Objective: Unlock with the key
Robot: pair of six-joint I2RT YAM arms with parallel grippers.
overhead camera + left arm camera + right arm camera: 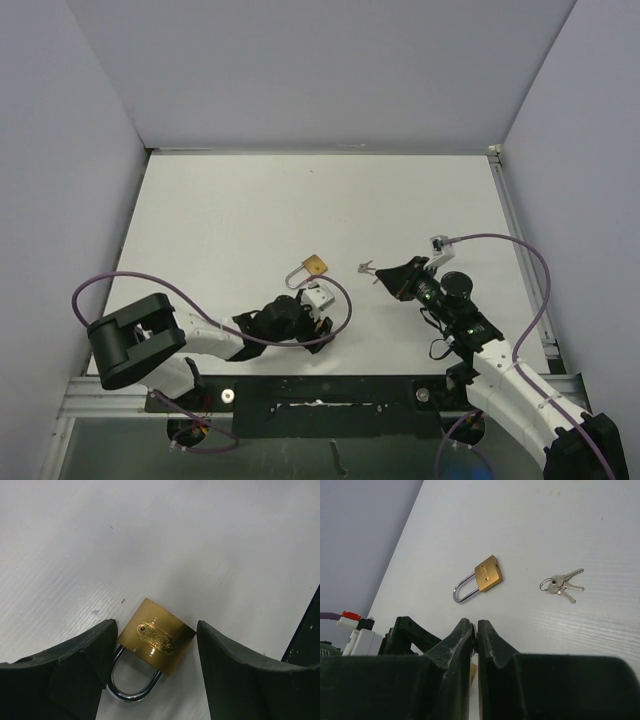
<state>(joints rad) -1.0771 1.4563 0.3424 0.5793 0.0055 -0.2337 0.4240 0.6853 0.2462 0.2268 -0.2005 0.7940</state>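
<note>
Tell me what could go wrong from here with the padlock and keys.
1. The left jaws stand open around the brass padlock, which lies skewed between them. Closing on its corners could twist it or push it across the smooth table.
2. The right jaws are shut, and the key bunch lies flat ahead of them. Thin keys may slip on pickup.

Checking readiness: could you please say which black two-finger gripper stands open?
The left gripper, straddling the brass padlock; the right gripper is shut, short of the silver keys.
</note>
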